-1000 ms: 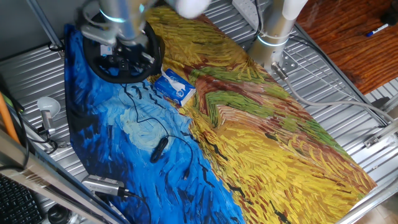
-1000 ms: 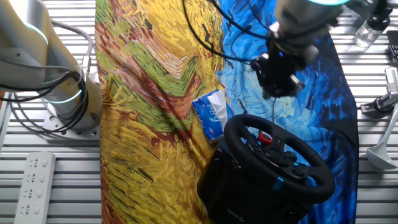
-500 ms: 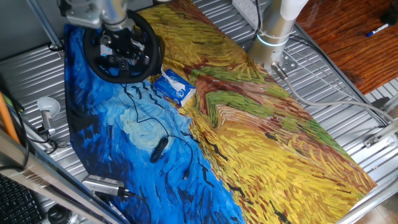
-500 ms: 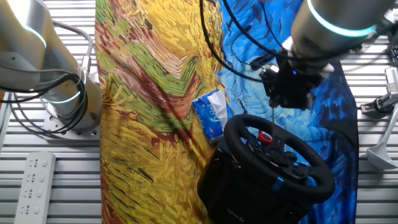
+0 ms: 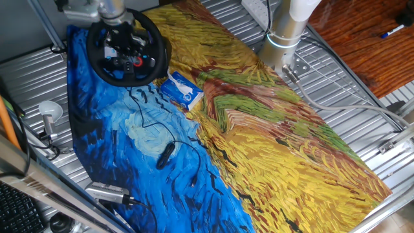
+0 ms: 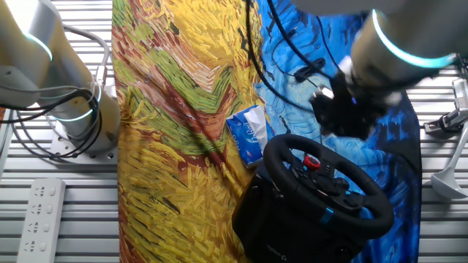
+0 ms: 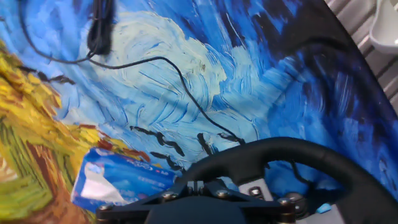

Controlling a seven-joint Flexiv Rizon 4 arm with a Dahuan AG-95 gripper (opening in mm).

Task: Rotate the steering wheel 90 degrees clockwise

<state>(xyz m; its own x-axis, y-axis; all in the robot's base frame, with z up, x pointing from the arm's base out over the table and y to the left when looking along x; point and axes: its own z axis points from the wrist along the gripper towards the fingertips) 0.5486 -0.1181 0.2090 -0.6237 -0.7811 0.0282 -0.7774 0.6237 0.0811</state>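
The black round gaming steering wheel [image 6: 325, 183] with its thick rim, dark hub of small buttons and red round knob [image 6: 312, 162] sits on a black base [image 6: 274, 226] at one end of the table, on the blue part of a painted cloth [image 5: 272, 142] of swirling blue and yellow brushstrokes. In the one fixed view the wheel [image 5: 127, 48] lies at about 10 o'clock in the picture; in the hand view its rim [image 7: 292, 152] arcs across the bottom, from 6 to 4 o'clock.

The black two-finger gripper [image 6: 342, 117] hangs above the cloth just beyond the rim, at roughly 12 o'clock from the hub — blurred, and I cannot tell whether its fingers are spread or closed. It does not appear to touch the wheel.

At about 9 o'clock from the wheel in the other fixed view, just beside the rim, lies a small blue-white box [image 6: 247, 131]. A thin black cable [image 7: 180, 78] trails over the blue cloth to a small dark inline plug [image 7: 99, 31]. The silver arm base [image 6: 77, 120] stands on the slatted metal tabletop [image 6: 58, 219] — well apart from the wheel, with a white power strip [image 6: 40, 215] near it.
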